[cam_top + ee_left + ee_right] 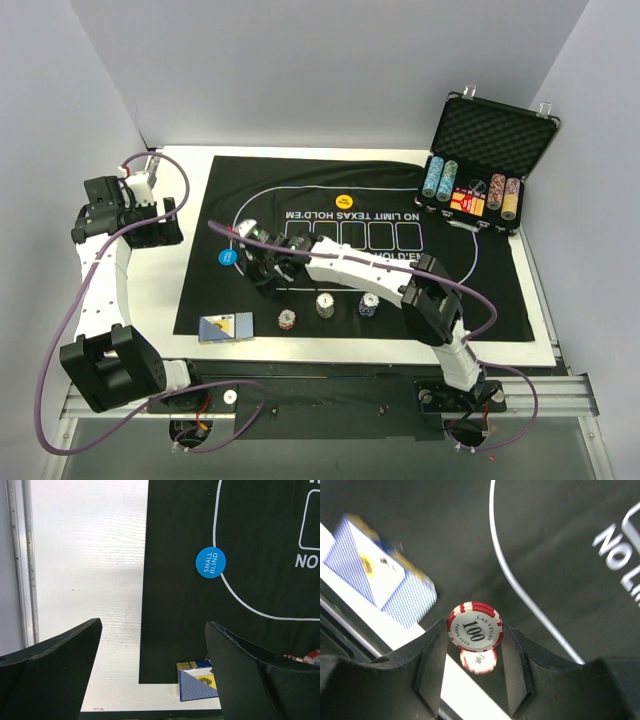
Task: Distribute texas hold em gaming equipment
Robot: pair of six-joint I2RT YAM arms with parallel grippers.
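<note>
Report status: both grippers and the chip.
Left gripper open, empty. Right gripper shut on red 100 chip, held above a second red chip. Card deck alongside, nothing blocking.

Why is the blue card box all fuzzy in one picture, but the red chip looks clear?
Right wrist view: the red 100 chip is sharp in the right end effector, while the card box and lower chip are blurred. Left wrist view: the white table glares bright, and the card box looks crisp.
</note>
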